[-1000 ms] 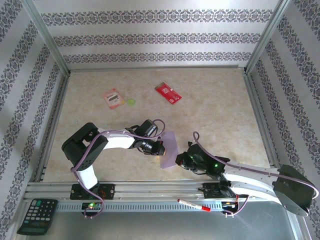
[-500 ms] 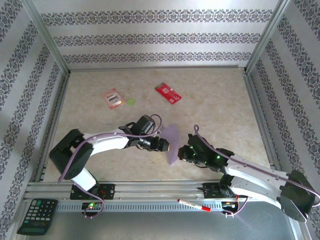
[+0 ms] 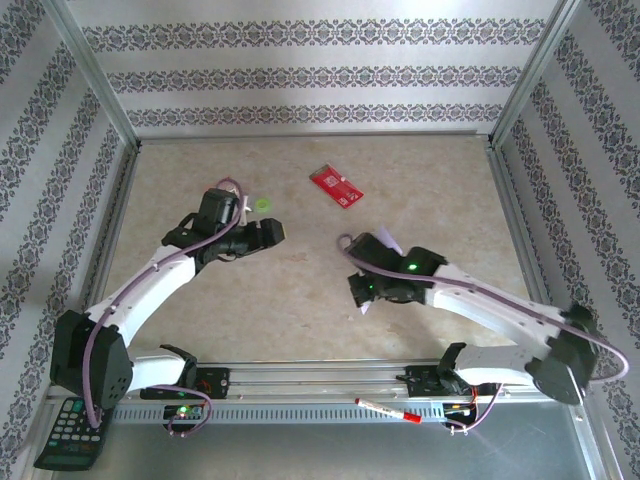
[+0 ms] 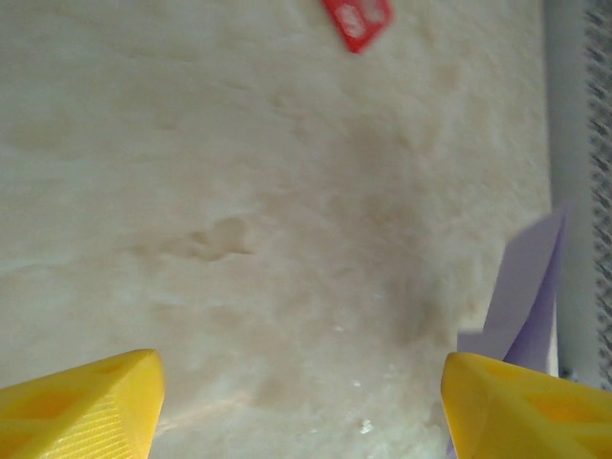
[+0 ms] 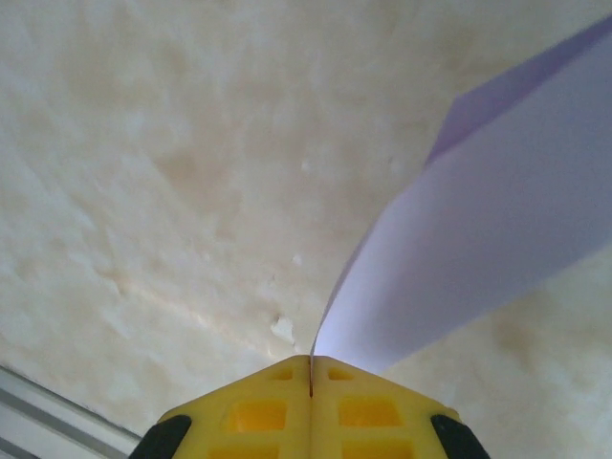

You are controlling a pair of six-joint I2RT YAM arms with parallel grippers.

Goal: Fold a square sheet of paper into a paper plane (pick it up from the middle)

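Note:
My right gripper (image 5: 311,368) is shut on the edge of the pale lilac sheet of paper (image 5: 497,239), which curves up and away to the right in folded layers above the table. From above, this gripper (image 3: 366,292) hangs over the table's middle and small parts of the paper (image 3: 389,241) stick out from under the arm. Whether it has the shape of a paper plane, I cannot tell. My left gripper (image 3: 274,233) is at the left, well apart from the paper, and open. Its yellow fingertips (image 4: 76,406) stand wide over bare table, with the paper (image 4: 531,296) at the right edge.
A red card (image 3: 336,186) lies at the back middle, and a small green dot (image 3: 262,204) is next to the left arm. A calculator (image 3: 68,435) and a red pen (image 3: 388,410) lie off the table in front. Metal rails (image 3: 300,380) frame the table.
The left gripper let go of the paper, opened and swung back to the left. The right gripper, still shut on the paper, carried it further back over the table's middle.

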